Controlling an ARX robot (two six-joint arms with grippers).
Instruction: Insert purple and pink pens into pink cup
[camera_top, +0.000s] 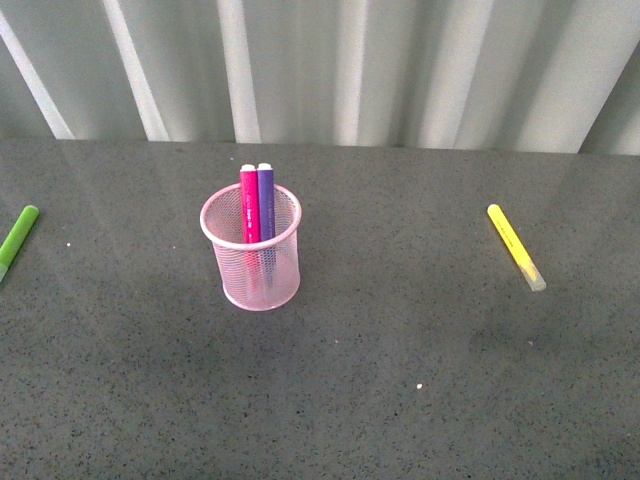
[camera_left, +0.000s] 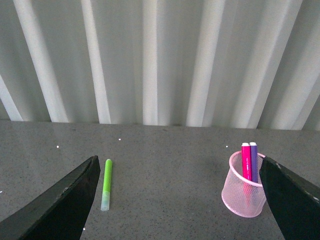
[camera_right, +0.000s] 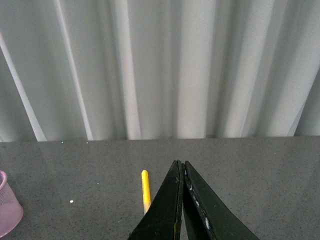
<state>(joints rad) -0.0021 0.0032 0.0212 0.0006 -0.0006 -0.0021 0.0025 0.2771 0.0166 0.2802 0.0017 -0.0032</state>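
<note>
The left gripper (camera_left: 177, 200) hangs with jaws wide apart, the right gripper (camera_right: 182, 200) pressed together, both empty. Farther out, mid-table, the pink cup (camera_top: 252, 272) holds the pink pen (camera_top: 248, 205) and purple pen (camera_top: 266, 203) upright; the task looks complete.

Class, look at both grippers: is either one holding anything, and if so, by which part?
Nothing is held. The left gripper is open and empty; the right gripper is shut on nothing. Both pens stand in the pink cup.

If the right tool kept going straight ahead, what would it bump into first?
Probably the white curtain; the slim yellow marker lying on the grey table is well below the shut right tool. Depth is unclear.
</note>
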